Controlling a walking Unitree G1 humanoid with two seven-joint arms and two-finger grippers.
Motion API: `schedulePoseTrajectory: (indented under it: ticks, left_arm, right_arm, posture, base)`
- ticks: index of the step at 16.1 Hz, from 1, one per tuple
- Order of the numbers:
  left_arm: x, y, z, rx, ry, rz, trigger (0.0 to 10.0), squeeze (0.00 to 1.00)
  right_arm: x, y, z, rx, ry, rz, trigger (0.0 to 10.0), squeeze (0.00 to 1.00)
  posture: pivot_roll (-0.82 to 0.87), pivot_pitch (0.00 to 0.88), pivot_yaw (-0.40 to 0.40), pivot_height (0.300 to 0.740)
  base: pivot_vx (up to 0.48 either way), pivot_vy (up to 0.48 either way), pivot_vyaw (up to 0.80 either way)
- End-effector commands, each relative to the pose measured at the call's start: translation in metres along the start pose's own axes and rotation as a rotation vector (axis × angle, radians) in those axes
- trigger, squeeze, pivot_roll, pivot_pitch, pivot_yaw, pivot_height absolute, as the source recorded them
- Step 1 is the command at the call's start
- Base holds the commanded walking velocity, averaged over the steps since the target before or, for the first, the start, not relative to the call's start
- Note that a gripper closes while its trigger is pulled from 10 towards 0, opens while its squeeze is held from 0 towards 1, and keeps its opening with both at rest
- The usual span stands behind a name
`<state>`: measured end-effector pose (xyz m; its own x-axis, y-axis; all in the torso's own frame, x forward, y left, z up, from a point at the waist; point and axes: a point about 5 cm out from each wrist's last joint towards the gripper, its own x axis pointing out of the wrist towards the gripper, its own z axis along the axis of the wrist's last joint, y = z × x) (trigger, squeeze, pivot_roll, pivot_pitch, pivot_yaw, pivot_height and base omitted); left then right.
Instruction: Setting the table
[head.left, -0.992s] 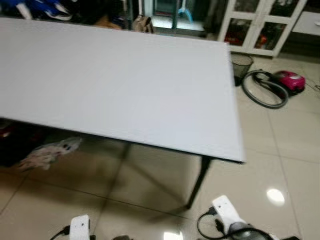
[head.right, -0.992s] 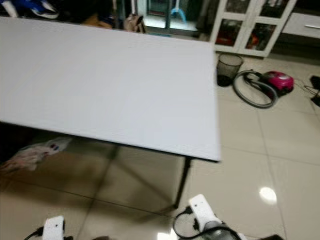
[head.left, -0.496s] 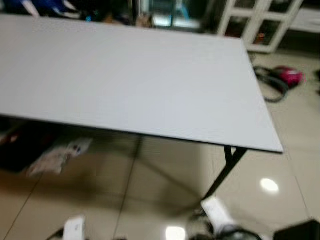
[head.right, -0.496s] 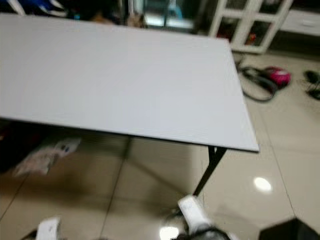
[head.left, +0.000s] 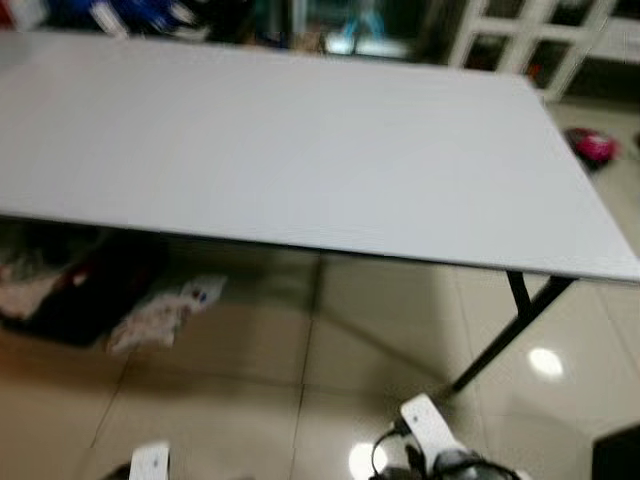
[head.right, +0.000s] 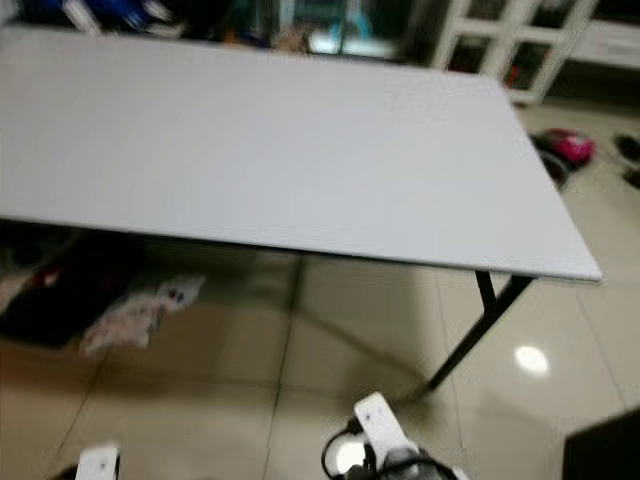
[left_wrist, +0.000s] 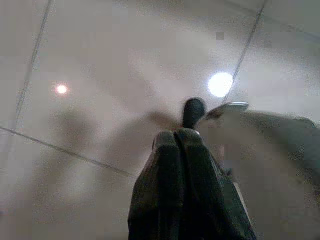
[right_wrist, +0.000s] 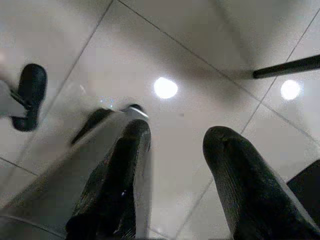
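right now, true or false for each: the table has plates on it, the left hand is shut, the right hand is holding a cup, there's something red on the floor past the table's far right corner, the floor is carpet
The table has plates on it: false, its top is bare.
The left hand is shut: true, its fingers are pressed together.
The right hand holds a cup: false, it is open and empty, above the floor.
Something red lies on the floor past the table's far right corner: true.
The floor is carpet: false, it is glossy tile.
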<state>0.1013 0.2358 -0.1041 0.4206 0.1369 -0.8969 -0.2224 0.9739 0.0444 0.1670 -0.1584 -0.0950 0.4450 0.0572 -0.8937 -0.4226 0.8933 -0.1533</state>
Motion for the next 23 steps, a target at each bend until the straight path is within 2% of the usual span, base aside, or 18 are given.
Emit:
schedulePoseTrajectory:
  ticks: [1, 3, 23]
  left_arm:
    - [0.0012, -0.0086, 0.0011, 0.010, -0.001, -0.020, 10.0, 0.00]
    - [0.0009, -0.0085, -0.0008, 0.008, 0.003, -0.019, 10.0, 0.00]
    - [-0.0005, 0.0009, -0.0023, 0.003, 0.010, -0.001, 10.0, 0.00]
  right_arm:
    - [-0.0020, -0.0108, -0.0118, -0.012, 0.042, -0.023, 10.0, 0.00]
    - [-0.0021, -0.0105, -0.0119, -0.015, 0.039, -0.025, 10.0, 0.00]
    - [-0.0015, -0.0064, -0.0102, 0.009, 0.031, -0.020, 10.0, 0.00]
  posture:
    - [-0.11, 0.068, -0.011, 0.740]
    - [-0.11, 0.071, -0.010, 0.740]
    - [-0.08, 0.078, 0.001, 0.740]
  base:
    - [0.000, 0.476, -0.80]
    - [0.000, 0.476, -0.80]
    - [0.000, 0.476, 0.00]
